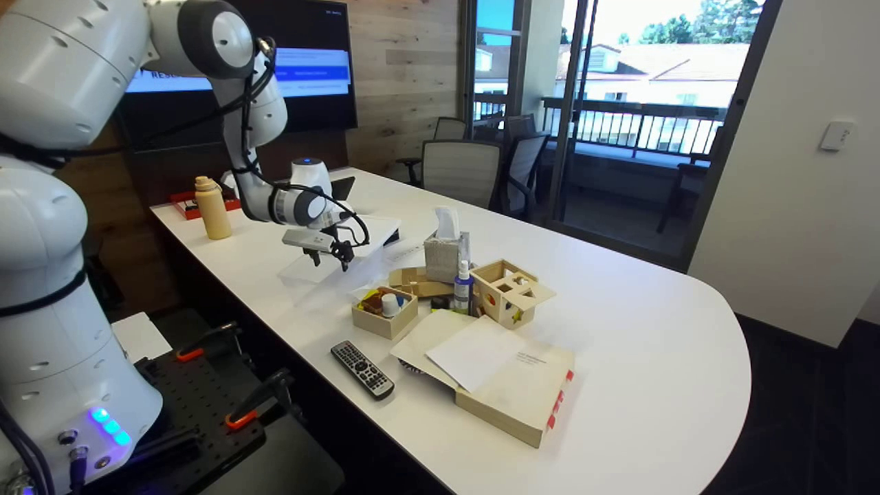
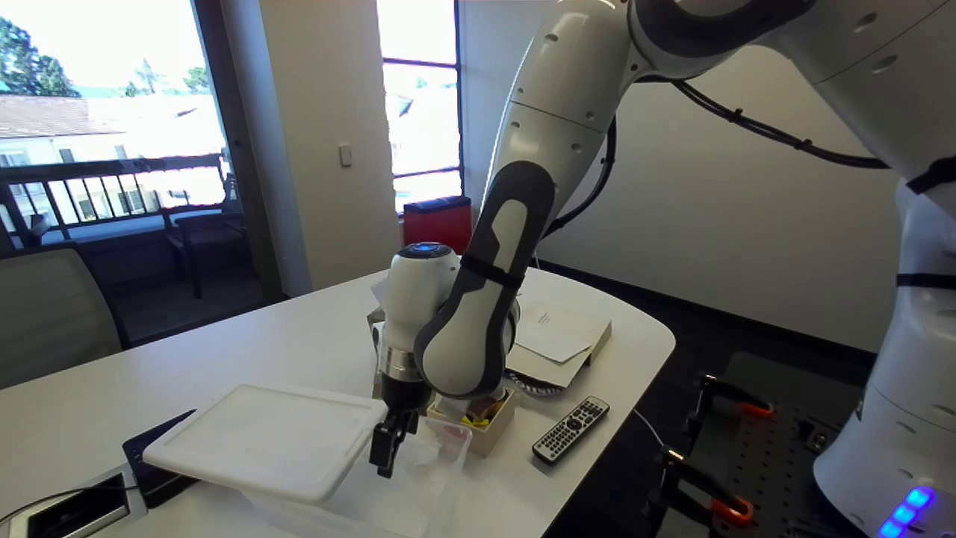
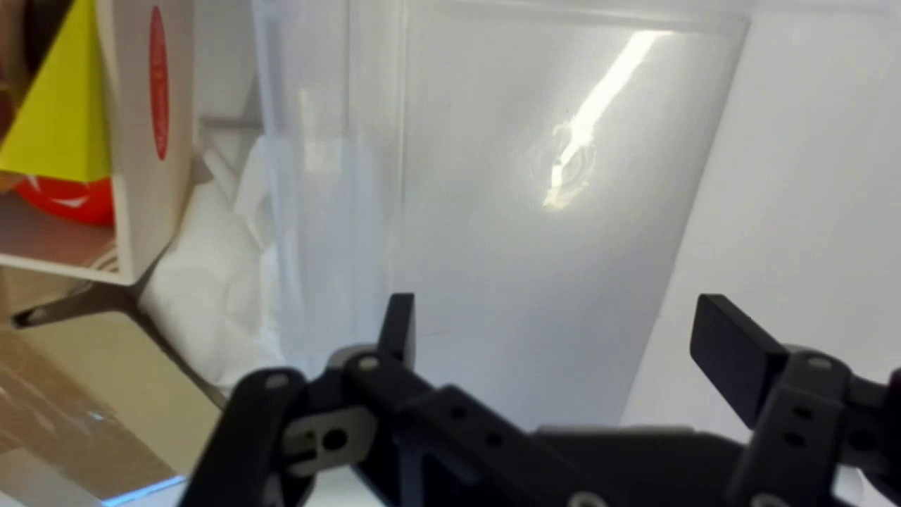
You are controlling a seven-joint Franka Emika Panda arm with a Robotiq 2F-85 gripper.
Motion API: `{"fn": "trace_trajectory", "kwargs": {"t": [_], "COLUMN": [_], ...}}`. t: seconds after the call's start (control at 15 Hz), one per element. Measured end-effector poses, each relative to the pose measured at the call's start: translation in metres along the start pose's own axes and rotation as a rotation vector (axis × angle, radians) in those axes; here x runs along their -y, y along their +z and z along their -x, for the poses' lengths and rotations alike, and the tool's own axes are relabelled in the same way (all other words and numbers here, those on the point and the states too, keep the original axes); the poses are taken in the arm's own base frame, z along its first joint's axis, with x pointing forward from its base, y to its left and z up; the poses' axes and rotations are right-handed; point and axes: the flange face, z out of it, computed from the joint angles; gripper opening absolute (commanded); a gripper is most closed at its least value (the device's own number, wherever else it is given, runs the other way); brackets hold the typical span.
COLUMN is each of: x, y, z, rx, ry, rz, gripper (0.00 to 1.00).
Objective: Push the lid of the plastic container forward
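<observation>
The lid is a flat whitish rectangular panel. It lies partly across the top of the container in an exterior view [image 2: 269, 441], overhanging one end, and shows farther off in an exterior view [image 1: 377, 227]. A whitish surface that appears to be the lid [image 3: 795, 127] fills the right of the wrist view. The clear plastic container [image 2: 448, 486] is partly uncovered; its floor shows in the wrist view [image 3: 507, 141]. My gripper [image 3: 556, 310] is open and empty, fingers wide apart, over the uncovered part beside the lid's edge. I cannot tell whether a finger touches the lid.
A wooden box of toys [image 1: 383, 322] stands beside the container. Nearby are a tissue box [image 1: 442, 258], a spray bottle [image 1: 463, 289] and a shape-sorter box [image 1: 509, 295]. A remote [image 1: 362, 369] and a thick book [image 1: 519, 392] lie on the table. A black object [image 2: 153, 463] sits by the lid.
</observation>
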Motion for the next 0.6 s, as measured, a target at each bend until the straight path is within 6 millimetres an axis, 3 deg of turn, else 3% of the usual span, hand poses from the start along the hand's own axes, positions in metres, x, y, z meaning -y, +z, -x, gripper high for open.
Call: {"fn": "trace_trajectory", "kwargs": {"t": [0.27,0.6], "x": [-0.016,-0.046], "y": [-0.043,-0.129], "z": [0.001,0.000], "rx": [0.039,-0.020], "ry": [0.015,0.060], "rz": [0.028,0.069], "gripper": [1.00,1.00]}}
